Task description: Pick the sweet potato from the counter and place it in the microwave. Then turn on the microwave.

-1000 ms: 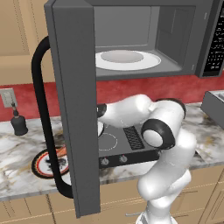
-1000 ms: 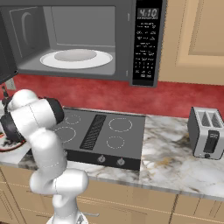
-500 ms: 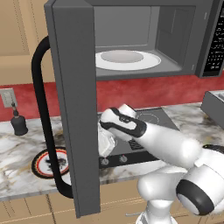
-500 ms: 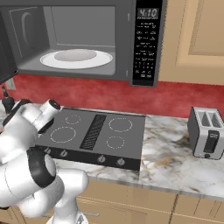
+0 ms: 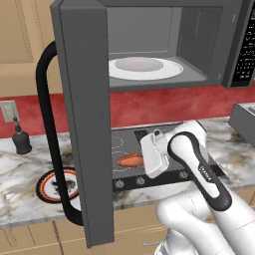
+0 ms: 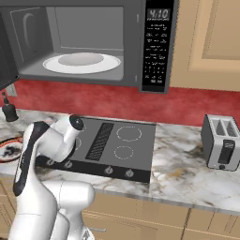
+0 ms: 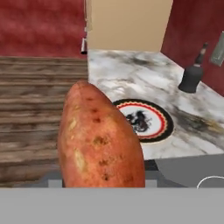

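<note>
The sweet potato (image 5: pixel 129 160) is reddish-brown and oblong, and hangs just over the front left of the cooktop (image 5: pixel 167 133). My gripper (image 5: pixel 141 159) is shut on it, right beside the open microwave door (image 5: pixel 82 124). The hand view has the sweet potato (image 7: pixel 99 142) close up, between the fingertips. The microwave (image 6: pixel 93 42) stands open above, with its white turntable (image 5: pixel 145 68) bare and its button panel (image 6: pixel 157 47) at the right. The marble counter (image 6: pixel 187 173) runs along both sides of the cooktop.
A red-rimmed plate (image 5: pixel 52 185) lies on the counter behind the door's black handle (image 5: pixel 50 139); it is also in the hand view (image 7: pixel 146 120). A black bottle (image 5: pixel 21 139) stands at the back left. A toaster (image 6: pixel 222 140) sits at the right.
The arm has unfolded and swung out from behind the door. The hand has come to the right and higher over the cooktop's front, carrying the sweet potato, which now shows.
</note>
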Motion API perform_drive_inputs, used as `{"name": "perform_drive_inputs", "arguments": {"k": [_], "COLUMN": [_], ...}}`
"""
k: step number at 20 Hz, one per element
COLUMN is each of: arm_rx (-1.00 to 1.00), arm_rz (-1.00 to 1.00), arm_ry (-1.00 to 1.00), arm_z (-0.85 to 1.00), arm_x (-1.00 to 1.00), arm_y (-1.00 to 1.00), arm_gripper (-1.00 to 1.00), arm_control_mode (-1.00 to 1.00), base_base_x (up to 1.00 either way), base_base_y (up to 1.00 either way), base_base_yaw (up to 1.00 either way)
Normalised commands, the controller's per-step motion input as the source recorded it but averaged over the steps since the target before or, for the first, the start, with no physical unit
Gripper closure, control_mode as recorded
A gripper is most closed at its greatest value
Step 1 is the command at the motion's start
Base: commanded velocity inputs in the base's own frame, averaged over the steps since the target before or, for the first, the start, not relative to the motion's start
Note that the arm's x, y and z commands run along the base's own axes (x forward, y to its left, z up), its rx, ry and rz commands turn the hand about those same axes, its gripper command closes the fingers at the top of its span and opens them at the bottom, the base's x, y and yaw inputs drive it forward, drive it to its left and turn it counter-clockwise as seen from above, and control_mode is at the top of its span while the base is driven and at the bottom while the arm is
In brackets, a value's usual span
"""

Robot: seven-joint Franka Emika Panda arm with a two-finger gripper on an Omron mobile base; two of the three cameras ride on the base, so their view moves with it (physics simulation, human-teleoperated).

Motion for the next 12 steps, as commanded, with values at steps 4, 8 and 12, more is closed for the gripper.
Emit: {"name": "perform_drive_inputs", "arguments": {"k": [4, 8, 12], "arm_rx": [0.09, 0.08, 0.07], "arm_rz": [-0.21, -0.21, -0.2], "arm_ry": [0.0, 0.0, 0.0], "arm_z": [0.92, 0.94, 0.9], "arm_x": [-0.49, -0.35, -0.2], "arm_y": [-0.8, -0.51, -0.26], "arm_gripper": [1.0, 1.0, 1.0], "arm_control_mode": [-1.0, -1.0, -1.0], "base_base_x": [0.0, 0.0, 0.0], "base_base_y": [0.0, 0.0, 0.0], "base_base_yaw": [0.0, 0.0, 0.0]}}
